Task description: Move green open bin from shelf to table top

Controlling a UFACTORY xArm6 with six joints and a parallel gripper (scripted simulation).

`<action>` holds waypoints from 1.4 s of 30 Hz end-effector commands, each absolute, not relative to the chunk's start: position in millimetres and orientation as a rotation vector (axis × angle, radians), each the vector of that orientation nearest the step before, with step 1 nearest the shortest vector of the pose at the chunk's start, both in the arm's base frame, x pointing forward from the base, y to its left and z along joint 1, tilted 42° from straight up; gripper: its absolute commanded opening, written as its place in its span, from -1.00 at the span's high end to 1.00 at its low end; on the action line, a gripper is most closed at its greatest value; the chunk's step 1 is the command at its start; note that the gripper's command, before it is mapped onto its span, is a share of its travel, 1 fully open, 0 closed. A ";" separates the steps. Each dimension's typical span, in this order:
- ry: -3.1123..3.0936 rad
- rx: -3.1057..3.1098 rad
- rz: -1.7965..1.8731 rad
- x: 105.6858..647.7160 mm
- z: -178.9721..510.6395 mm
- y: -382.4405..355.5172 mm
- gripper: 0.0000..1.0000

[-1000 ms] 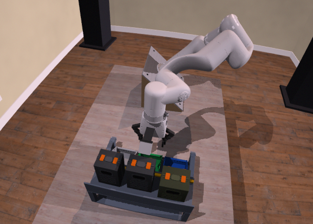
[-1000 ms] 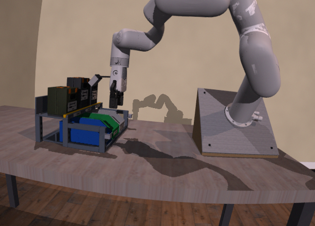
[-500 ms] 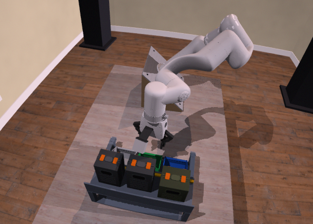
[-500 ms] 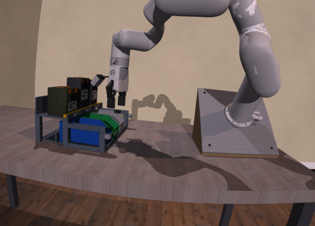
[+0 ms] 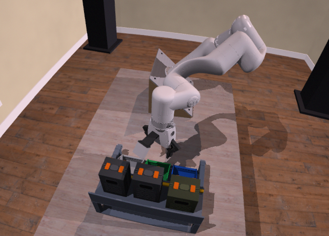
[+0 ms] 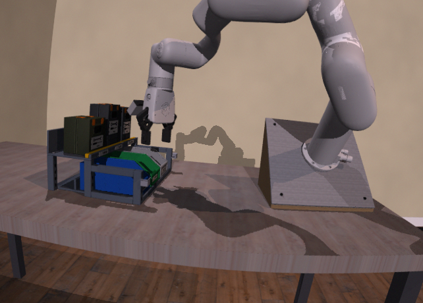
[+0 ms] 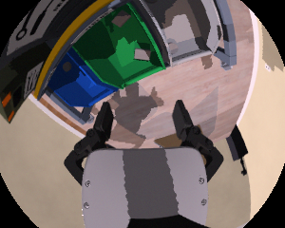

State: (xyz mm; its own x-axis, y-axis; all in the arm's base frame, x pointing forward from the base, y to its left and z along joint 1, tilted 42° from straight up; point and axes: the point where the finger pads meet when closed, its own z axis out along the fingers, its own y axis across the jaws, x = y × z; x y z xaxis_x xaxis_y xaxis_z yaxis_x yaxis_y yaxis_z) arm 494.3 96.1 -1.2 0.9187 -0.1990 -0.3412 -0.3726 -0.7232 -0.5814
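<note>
Wrist view has the green bin [image 7: 120, 51] sitting upper-middle of the frame on the shelf's [image 7: 222, 21] lower tier, blue bin [image 7: 76, 82] to its left, while the gripper [image 7: 142, 124] hangs wide open and empty just below it.

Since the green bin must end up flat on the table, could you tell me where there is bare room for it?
Bare table lies between the shelf and the arm's wedge base, and along the near edge. The shelf is crowded: green bin between blue bin and grey bin.
</note>
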 end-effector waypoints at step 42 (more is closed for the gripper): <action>1.333 -2.139 0.663 495.8 0.0 95.1 -1.00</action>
